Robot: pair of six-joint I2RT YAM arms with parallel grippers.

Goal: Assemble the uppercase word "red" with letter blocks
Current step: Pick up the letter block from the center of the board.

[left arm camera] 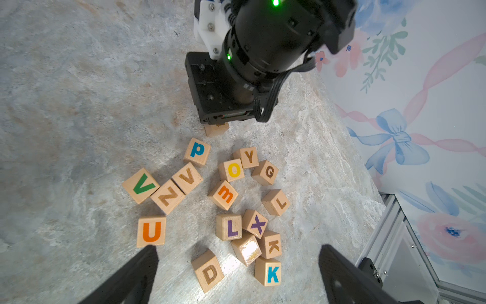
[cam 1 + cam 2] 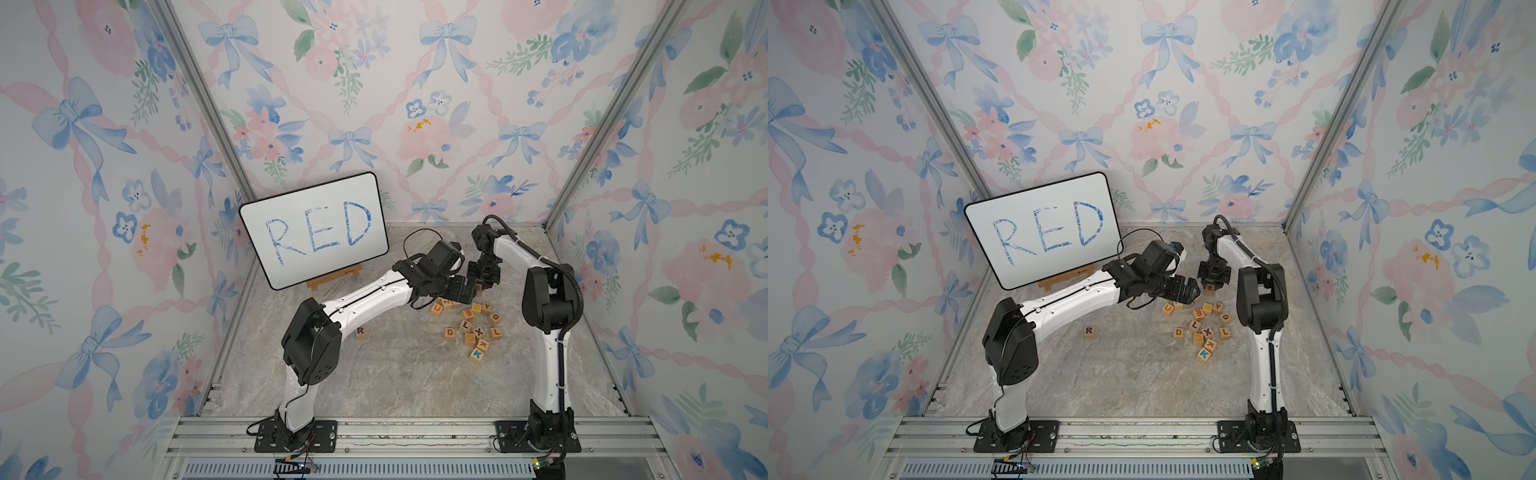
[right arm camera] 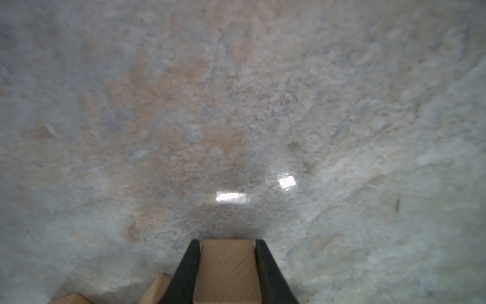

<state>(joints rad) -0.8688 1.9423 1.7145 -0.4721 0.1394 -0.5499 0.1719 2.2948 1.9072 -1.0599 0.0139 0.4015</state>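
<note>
The R block (image 2: 360,331) (image 2: 1089,331) stands alone on the marble table, left of the pile. On the pile's near-left side lies the D block (image 2: 449,332) (image 2: 1178,332) (image 1: 209,271). My right gripper (image 2: 1212,282) (image 3: 227,240) points down behind the pile, shut on the E block (image 2: 1210,287) (image 3: 227,271) (image 1: 217,129), which is low at the table surface. Beside it, my left gripper (image 2: 1192,291) (image 1: 238,250) hovers open over the pile, holding nothing.
Several other letter blocks (image 2: 478,328) (image 1: 231,194) showing U, V, N, P, O, Y, G, L, X, K lie clustered right of centre. A white board (image 2: 316,232) with RED written in blue leans on a wooden easel at the back left. Patterned walls enclose the table.
</note>
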